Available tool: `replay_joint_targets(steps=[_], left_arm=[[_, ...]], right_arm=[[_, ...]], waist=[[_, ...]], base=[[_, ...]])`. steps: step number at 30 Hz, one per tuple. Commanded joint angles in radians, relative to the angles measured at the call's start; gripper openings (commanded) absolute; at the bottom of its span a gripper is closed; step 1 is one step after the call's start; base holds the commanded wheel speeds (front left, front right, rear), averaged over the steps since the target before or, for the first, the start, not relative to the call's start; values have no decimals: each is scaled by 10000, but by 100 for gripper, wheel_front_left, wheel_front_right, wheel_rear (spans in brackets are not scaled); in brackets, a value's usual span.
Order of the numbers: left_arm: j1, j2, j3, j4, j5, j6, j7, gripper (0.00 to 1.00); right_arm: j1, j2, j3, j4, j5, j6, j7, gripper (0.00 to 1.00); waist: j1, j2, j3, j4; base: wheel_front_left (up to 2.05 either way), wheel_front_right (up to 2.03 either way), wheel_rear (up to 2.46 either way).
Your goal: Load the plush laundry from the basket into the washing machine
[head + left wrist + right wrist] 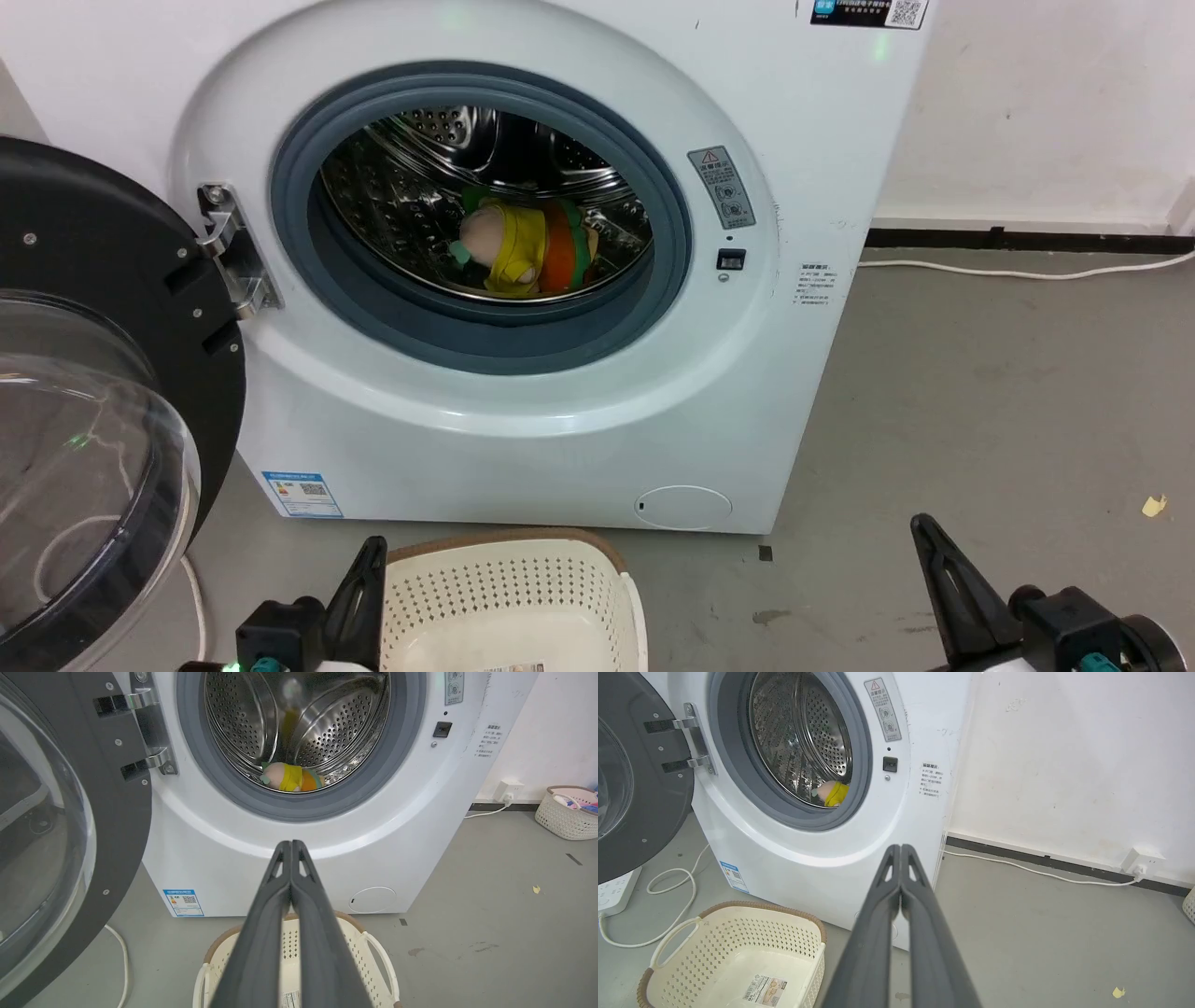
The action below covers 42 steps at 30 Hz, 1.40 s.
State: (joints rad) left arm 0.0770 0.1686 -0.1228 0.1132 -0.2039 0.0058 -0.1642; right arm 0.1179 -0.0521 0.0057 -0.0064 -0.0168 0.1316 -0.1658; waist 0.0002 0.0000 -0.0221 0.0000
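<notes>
At the bottom edge of the head view, at seven o'clock, the left gripper (373, 555) is seen as a single dark wedge, and the right gripper (924, 537) is seen the same way at five o'clock. Between them, at six o'clock, the basket (504, 583) is set on the grey floor just in front of the washing machine (523, 448). The door (103, 271) is swung wide open at nine o'clock. The plush laundry (523, 247) is found inside the steel drum, low at twelve o'clock, with its pale peach end to the left and its orange bun to the right.

In the left wrist view, the left gripper's fingers (261, 933) are pressed flat together, with nothing clamped between them. They rise from six o'clock over the basket. The plush laundry is seen at twelve o'clock on the drum's bottom. A second basket (567, 816) holding coloured things is placed at three o'clock, by the wall.

In the right wrist view, the right gripper's fingers (873, 952) are likewise clenched on nothing and rise from six o'clock. The basket is seen at eight o'clock, a label sticker (764, 989) showing on its bottom. The plush laundry is seen at eleven o'clock, partly hidden by the grey rubber ring (866, 765). A power strip (616, 891) lies at nine o'clock, and a wall socket (1141, 861) is fixed at three o'clock.
</notes>
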Motion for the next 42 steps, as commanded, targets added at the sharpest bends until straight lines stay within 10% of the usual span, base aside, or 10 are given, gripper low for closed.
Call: replay_joint_targets(steps=[1, 42], left_arm=[[-155, -72, 52, -78, 109, -22, 50, 0], [-471, -643, 655, -619, 1099, -41, 867, 0]], right_arm=[[-212, 8, -12, 15, 55, -4, 56, 0], [-708, 14, -35, 40, 113, -7, 878, 0]], waist=[[-1, 0, 3, 0], [-2, 0, 115, 0]], base=[[0, 0, 0], [0, 0, 0]])
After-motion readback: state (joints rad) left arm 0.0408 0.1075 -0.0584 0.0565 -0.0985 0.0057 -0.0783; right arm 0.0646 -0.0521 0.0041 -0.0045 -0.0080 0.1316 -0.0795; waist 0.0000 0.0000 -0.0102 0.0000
